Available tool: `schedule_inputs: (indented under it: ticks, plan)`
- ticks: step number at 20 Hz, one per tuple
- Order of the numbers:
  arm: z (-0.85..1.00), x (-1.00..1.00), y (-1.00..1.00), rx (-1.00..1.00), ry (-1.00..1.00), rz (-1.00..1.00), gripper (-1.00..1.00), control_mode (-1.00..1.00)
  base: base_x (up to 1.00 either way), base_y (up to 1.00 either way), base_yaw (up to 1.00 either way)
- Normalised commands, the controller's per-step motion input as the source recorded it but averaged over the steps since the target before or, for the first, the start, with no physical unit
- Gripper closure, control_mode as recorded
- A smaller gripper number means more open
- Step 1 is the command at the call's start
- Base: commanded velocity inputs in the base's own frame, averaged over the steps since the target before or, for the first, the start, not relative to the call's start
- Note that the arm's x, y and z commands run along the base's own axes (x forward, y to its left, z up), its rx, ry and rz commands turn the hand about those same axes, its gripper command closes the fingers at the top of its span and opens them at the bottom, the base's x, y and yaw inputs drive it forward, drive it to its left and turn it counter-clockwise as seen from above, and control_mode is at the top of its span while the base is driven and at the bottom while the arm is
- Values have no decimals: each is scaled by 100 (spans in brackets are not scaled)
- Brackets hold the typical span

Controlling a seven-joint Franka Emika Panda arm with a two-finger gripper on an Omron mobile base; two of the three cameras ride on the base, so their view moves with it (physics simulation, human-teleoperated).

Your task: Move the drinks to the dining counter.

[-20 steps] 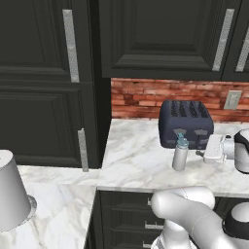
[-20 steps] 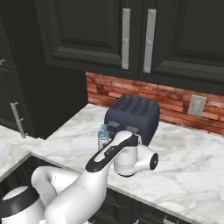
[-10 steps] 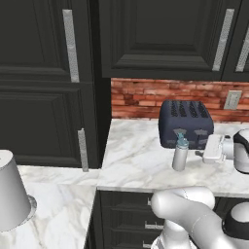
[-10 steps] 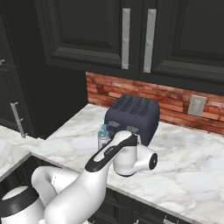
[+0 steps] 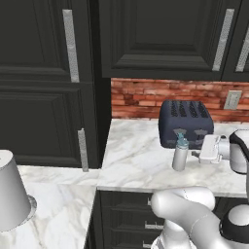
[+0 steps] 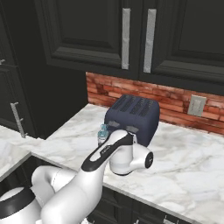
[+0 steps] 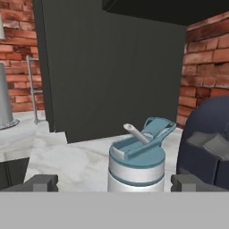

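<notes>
- Behind the claw's right side, the dark blue-grey boxy toaster sits close; a sideways swing could knock it.
- Just ahead of the wide-apart claw tips on the marble desk stands the grey metal bottle with light-blue cap, ungripped; closing off-centre could topple it.

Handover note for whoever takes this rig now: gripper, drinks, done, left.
Gripper: open, holding nothing, fingers just short of the metal bottle, level with its blue cap.
Bottle: upright on the marble worktop, just in front of the toaster.
Done: approach lined up; nothing lifted or delivered.
Left: move up to and close on the bottle, lift it clear of the toaster, carry it to the dining counter, then move the other drinks.
</notes>
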Motion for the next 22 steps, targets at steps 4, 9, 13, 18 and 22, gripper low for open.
schedule_inputs:
  ticks: [4, 9, 13, 18, 22]
  plan:
    - [0, 3, 20, 0, 0, 0, -100, -100, 0, 0, 0]
    - [0, 4, 3, 0, 0, -2, -100, -100, 0, 0, 0]
    - [0, 4, 0, 0, 0, -6, -100, -100, 0, 0, 0]
    - [0, 6, 0, 0, 0, -7, -100, -100, 0, 0, 0]
    - [-1, 1, 0, 0, 1, -9, -100, -100, 0, 0, 0]
